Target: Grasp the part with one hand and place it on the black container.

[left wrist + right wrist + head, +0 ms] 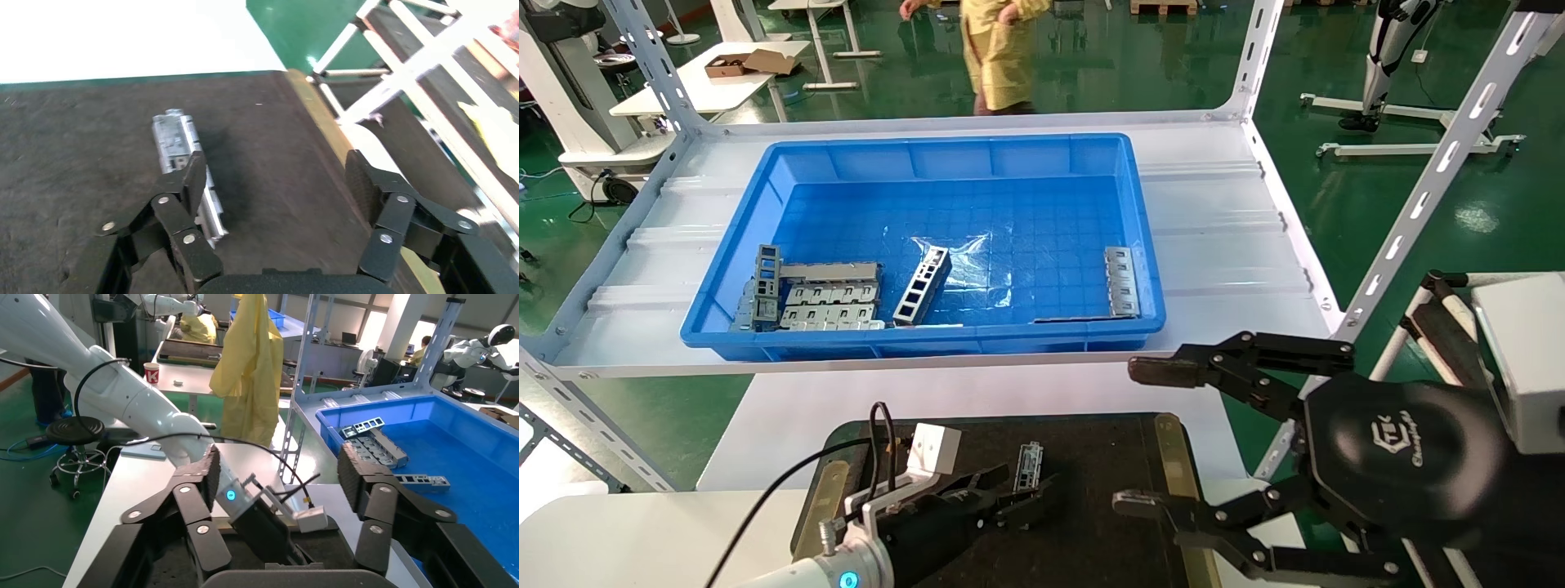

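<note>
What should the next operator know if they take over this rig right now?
Left gripper: open, low over the black container, holding nothing.
The part lies flat on the container's dark surface, one finger right beside it, the other well clear.
Right gripper: open, empty, hovering past the container's right edge.
Blue bin on the shelf holds more metal pieces.
Done: the part sits on the container.
Left: probably only lifting the left arm clear without nudging the part.
</note>
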